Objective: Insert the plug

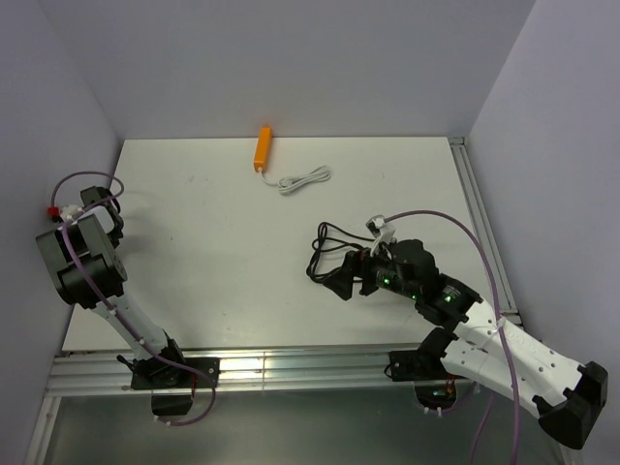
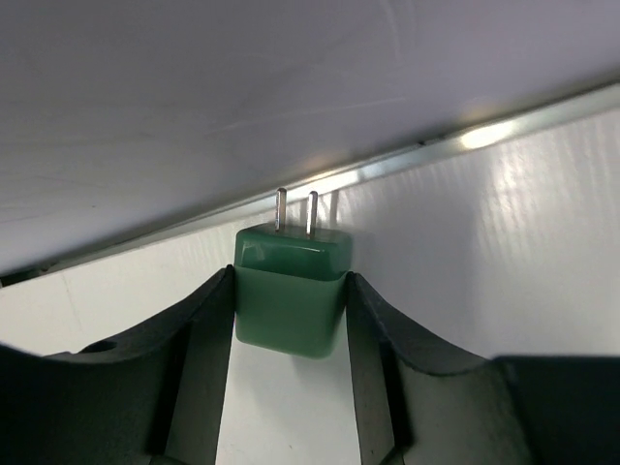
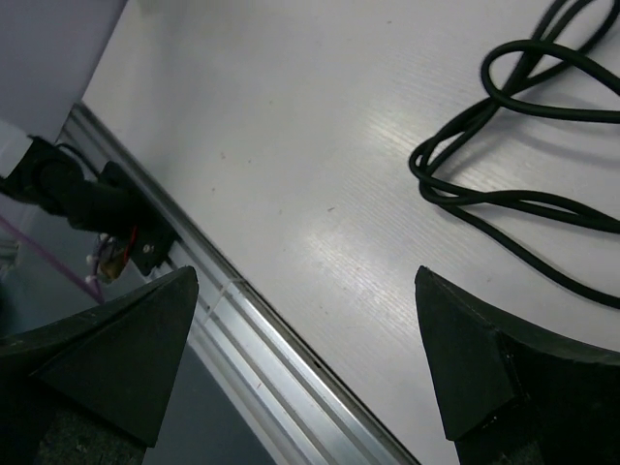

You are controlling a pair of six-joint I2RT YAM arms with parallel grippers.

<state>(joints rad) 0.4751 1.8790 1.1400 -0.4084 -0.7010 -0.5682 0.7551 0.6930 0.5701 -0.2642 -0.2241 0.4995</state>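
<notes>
Left wall [image 1: 48, 116]: it stands just beside the left edge of the bench [image 1: 223, 281], so there is little room on that side.
Left arm [image 1: 87, 262]: it is low over the left edge of the bench, close to this wall.
Left jaws: closed on the green plug [image 2: 289, 291]. One dark finger [image 2: 194, 358] presses on each side of it.
Green plug: it is above the left part of the bench. Its two metal prongs [image 2: 295, 211] point away from the wrist, toward the line where bench and wall meet. In the top view it is too small to make out.
Middle of the bench: bare white surface, wide and free, between the left arm and the cables.
Orange block [image 1: 263, 148]: it lies at the far edge of the bench, against the back wall, well apart from the plug. Whether it has a socket, I cannot tell.
White cable [image 1: 306, 180]: it lies in loose coils just to the right of the orange block's near end.
Black cable [image 1: 327, 254]: it lies in loops right of the middle, just beside the right jaws.
Right jaws: open wide, nothing between the fingers [image 3: 126, 339], well above the bench.
Near rail [image 3: 262, 349]: a metal strip along the near edge, under the right jaws.
Right arm [image 1: 484, 334]: it reaches in from the near right corner.
Right rail [image 1: 480, 223]: it runs along the right edge, next to the right wall.
</notes>
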